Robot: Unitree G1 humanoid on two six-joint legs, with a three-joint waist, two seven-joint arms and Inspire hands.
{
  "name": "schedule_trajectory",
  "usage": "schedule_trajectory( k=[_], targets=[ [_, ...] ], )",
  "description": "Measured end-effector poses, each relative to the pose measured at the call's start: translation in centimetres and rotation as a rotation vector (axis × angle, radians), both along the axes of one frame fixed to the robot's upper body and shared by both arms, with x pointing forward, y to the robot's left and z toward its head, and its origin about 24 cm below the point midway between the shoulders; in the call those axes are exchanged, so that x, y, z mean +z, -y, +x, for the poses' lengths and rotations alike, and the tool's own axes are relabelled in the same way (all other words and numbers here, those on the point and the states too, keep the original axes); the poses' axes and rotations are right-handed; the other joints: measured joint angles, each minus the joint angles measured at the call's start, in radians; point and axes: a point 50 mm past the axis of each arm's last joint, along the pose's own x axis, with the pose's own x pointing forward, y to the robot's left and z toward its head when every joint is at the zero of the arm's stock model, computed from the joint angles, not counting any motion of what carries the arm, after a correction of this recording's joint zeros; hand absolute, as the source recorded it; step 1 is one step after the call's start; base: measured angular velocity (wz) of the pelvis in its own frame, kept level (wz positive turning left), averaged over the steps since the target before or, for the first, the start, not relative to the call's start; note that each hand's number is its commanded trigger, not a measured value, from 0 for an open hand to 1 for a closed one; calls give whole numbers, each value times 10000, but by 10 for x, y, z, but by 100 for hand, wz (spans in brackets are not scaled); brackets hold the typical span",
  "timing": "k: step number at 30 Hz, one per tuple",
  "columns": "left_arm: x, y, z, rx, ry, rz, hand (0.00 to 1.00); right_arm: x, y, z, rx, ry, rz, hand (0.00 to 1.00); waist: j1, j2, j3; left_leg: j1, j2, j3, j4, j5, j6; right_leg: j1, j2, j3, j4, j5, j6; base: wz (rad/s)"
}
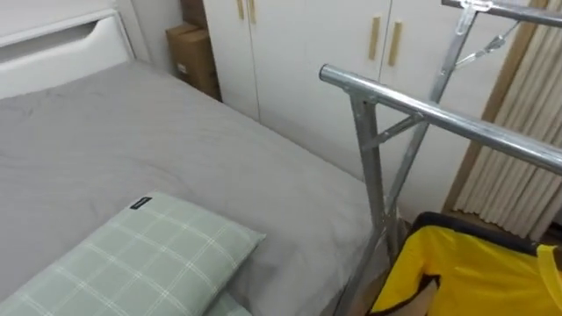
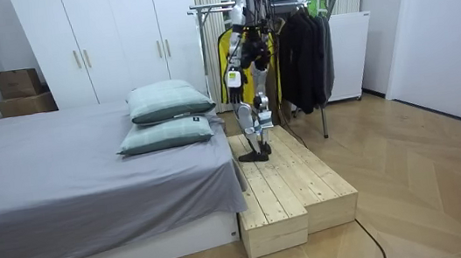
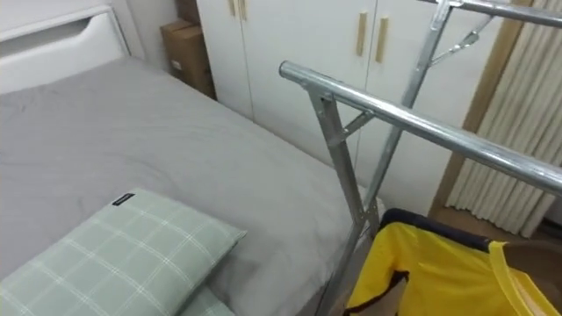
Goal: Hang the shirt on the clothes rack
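Beneath the rail point(image 1: 439, 114), yellow garment point(image 1: 474, 272) hangs near left hand point(image 2: 231, 74); its grip open.

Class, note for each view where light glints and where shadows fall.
Left eye view: a bright glint runs along the metal rail, and the pillow casts a soft shadow on the bed. Room view: even light, with a dark shadow under the bed's overhanging edge.

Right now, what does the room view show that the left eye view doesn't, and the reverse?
Room view: the pale wooden plank platform under the robot, and dark clothes hanging on the silver metal rack. Left eye view: the small dark tag on the green checked pillow. Both: that rack, the grey bed, yellow garment and white wardrobe.
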Motion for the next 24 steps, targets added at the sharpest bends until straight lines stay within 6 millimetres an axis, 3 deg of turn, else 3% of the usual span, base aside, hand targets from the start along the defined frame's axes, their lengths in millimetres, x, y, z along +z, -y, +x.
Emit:
schedule_trajectory(
  k=[2,5,6,7,8,9,10,11,12,13,15,16,17,19,22,24],
  targets=[
    [0,0,-1,40,-56,15,0,0,0,-2,-107,-133,-53,0,25,33,-13,-22,-28,-119,96,-16,23,142,-57,-293,-44,24,60,45],
    [0,-2,-3,379,-182,53,0,-2,0,-13,-626,-414,-27,0,-121,122,-41,-218,-174,-746,314,-71,227,588,-218,-1115,-61,13,359,88],
    [0,-2,-4,470,-212,80,0,-2,0,-17,-969,-481,43,0,-195,170,-69,-321,-332,-1236,264,-32,326,820,-293,-1357,-12,17,509,113],
    [0,-2,-4,569,-226,94,0,-2,0,-19,-1134,-575,122,0,-385,233,-120,-412,-452,-1838,179,-5,412,944,-295,-1252,84,77,717,128],
    [0,-2,-5,629,-236,84,0,-2,0,-19,-1219,-570,128,0,-532,251,-137,-488,-578,-2165,163,45,494,937,-311,-638,231,109,773,162],
    [0,-3,-4,676,-194,95,0,-2,1,-19,-1440,-520,144,0,-797,189,-147,-641,-898,-2788,166,153,656,909,-264,1474,430,121,786,177],
    [0,-4,0,757,-43,116,0,-1,3,-19,-1626,-504,133,0,-859,90,-170,-789,-1229,-3226,180,277,849,902,-214,3129,491,116,740,169],
    [0,-4,2,803,33,119,0,-1,3,-20,-1719,-551,122,0,-832,74,-160,-815,-1393,-3380,186,309,906,893,-182,3454,546,119,737,120],
    [0,-4,1,989,16,127,0,-1,4,-21,-1832,-724,125,0,-626,90,-139,-871,-1557,-3618,251,315,1003,917,-190,3475,669,119,738,78],
    [1,-5,-1,1117,-77,159,0,-1,4,-18,-1829,-739,147,0,-522,133,-122,-950,-1673,-3904,395,252,1108,1029,-230,3155,720,124,741,73],
    [1,-6,-9,1209,-363,256,0,-2,2,-20,-1869,-873,290,0,-567,137,-93,-1015,-1970,-4560,480,218,1197,1209,-275,3091,714,139,764,95],
    [1,-6,-14,1252,-568,322,0,-2,1,-23,-1973,-1008,374,0,-586,62,-81,-1020,-2184,-4973,476,276,1291,1253,-333,3267,716,140,768,97],
    [1,-6,-16,1275,-637,332,0,-2,1,-23,-2011,-1044,397,0,-574,35,-77,-1023,-2234,-5129,470,301,1317,1278,-349,3409,704,128,787,86],
    [2,-6,-21,1423,-819,341,0,-2,1,-22,-2189,-963,513,0,-505,-66,-70,-1128,-2507,-5560,546,414,1436,1361,-333,4231,402,77,899,63],
    [2,-7,-22,1592,-808,373,0,-2,-1,-19,-2072,-902,510,0,-324,-76,-61,-1335,-2642,-5721,676,497,1437,1405,-267,4740,27,175,1096,25],
    [2,-7,-22,1585,-793,508,0,-3,-4,-20,-1805,-1015,485,0,-192,-92,-40,-1353,-2658,-5649,723,525,1385,1536,-259,4693,-142,189,1109,-6]
  ],
)
